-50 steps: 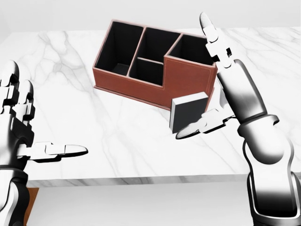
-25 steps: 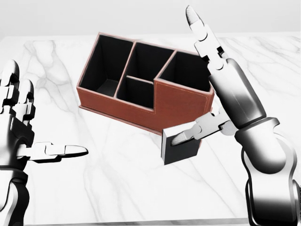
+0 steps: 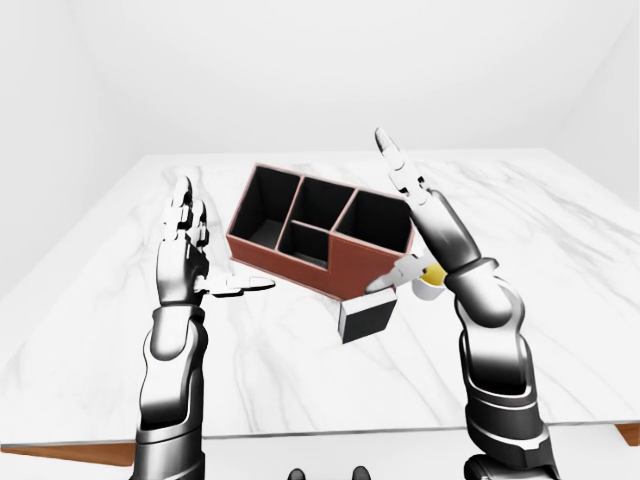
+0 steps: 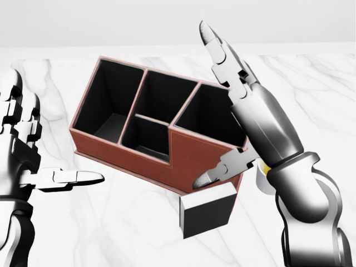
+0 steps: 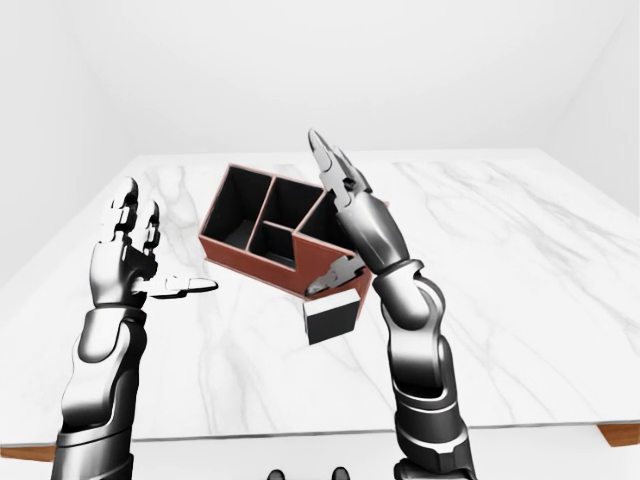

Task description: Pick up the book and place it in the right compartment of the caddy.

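The book (image 4: pixel 208 216) stands on the marble table (image 4: pixel 111 233) against the caddy (image 4: pixel 156 128), directly below the right hand (image 4: pixel 245 119). That hand is nearer, fingers spread, thumb just above the book; the left hand (image 4: pixel 25 150) is open, well apart.

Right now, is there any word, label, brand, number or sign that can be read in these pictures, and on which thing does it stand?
None can be read.
The book: plain dark face, pale top edge, no title.
The caddy: bare red-brown walls, no mark.
The marble table: only grey veins.
The right hand and left hand: no markings.
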{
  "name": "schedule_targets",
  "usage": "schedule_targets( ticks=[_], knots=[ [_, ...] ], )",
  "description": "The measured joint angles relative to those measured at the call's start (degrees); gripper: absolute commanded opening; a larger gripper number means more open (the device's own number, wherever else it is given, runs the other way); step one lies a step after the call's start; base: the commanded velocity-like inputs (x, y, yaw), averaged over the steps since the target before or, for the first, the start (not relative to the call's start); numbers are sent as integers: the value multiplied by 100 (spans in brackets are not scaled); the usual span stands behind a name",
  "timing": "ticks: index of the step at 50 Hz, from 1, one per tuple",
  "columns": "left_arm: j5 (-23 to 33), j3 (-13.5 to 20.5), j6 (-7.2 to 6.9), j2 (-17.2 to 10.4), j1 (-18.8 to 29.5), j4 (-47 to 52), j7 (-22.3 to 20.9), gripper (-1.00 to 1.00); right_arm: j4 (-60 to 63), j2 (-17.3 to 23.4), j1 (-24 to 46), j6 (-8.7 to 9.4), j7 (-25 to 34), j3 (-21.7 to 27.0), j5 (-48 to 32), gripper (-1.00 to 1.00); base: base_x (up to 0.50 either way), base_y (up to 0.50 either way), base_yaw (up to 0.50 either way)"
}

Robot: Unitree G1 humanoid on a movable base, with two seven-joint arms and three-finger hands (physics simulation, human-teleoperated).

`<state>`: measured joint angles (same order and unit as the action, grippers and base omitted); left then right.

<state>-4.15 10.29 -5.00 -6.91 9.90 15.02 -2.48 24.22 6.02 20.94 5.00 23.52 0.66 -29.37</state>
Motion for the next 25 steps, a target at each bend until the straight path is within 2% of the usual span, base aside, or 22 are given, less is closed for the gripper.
schedule_targets(
  ticks=[15,17,18,19,20,25],
  knots=[
    [-20,8,0,-6,-4,28,4,100,530,-255,-528,-37,112,-461,-717,100,0,0,0],
    [-20,8,0,-6,-5,33,3,100,580,-287,-643,-151,87,-554,-931,100,0,0,0],
    [-20,8,0,-6,-6,34,3,100,603,-306,-698,-217,78,-597,-1034,86,0,0,0],
    [-21,9,0,-6,-6,36,4,100,627,-324,-757,-294,67,-641,-1141,50,0,0,0],
    [-22,9,0,-6,-6,37,4,100,652,-340,-823,-385,53,-694,-1262,34,0,0,0],
    [-25,9,0,-5,-8,40,5,100,710,-412,-1145,-917,-1,-954,-1901,24,0,0,0]
  ],
)
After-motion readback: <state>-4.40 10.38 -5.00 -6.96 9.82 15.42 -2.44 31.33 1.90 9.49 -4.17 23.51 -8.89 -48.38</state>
